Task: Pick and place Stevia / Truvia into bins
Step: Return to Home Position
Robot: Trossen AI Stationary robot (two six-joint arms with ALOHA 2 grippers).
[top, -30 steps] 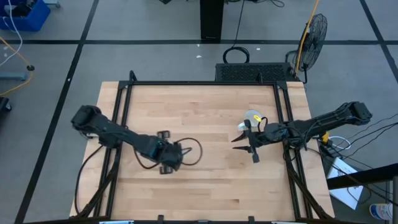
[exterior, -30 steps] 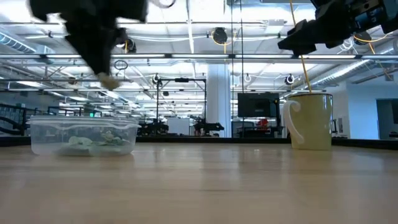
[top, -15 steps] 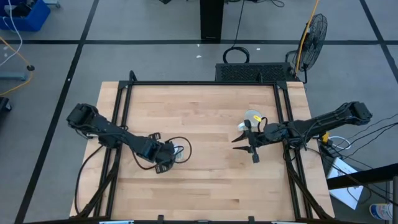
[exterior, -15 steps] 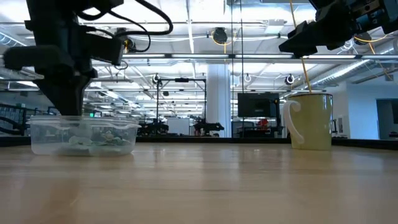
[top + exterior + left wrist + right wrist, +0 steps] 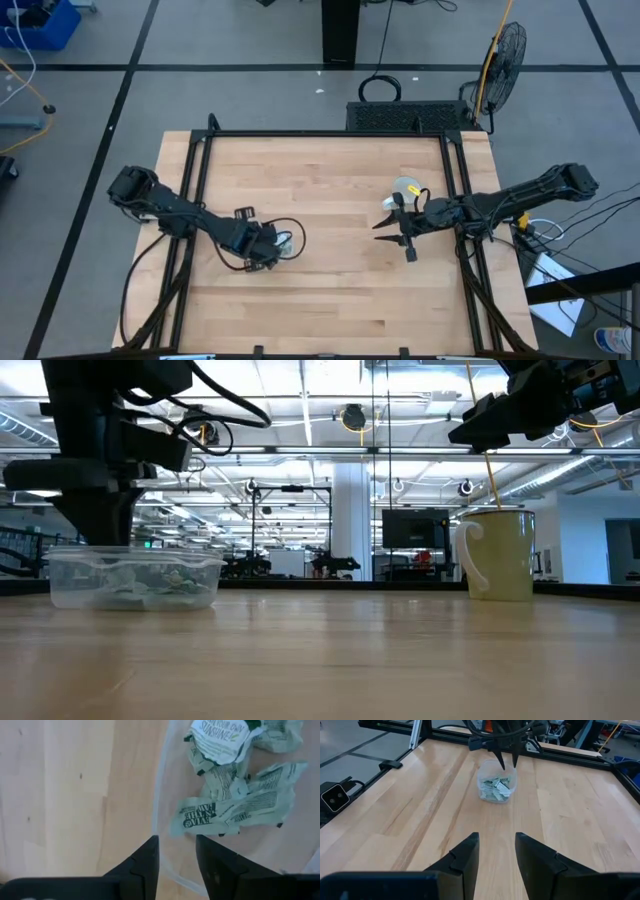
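The left claw (image 5: 176,840) hangs over the bin (image 5: 159,795), fingers narrowly parted and empty, likely because the sachets (image 5: 235,807) lie heaped inside, just below its tips. The right claw (image 5: 496,837), also narrow and empty, waits near the mug (image 5: 500,555).

You're in a big open robotics lab, operator: off to the side of your right claw (image 5: 497,836) the hall runs under rows of ceiling lights (image 5: 300,405), a dark monitor (image 5: 414,530) beyond, a standing fan (image 5: 505,50) behind, taped grey floor (image 5: 250,90) all round.

overhead, table-level, wrist close-ups, tub (image 5: 70,582) shared
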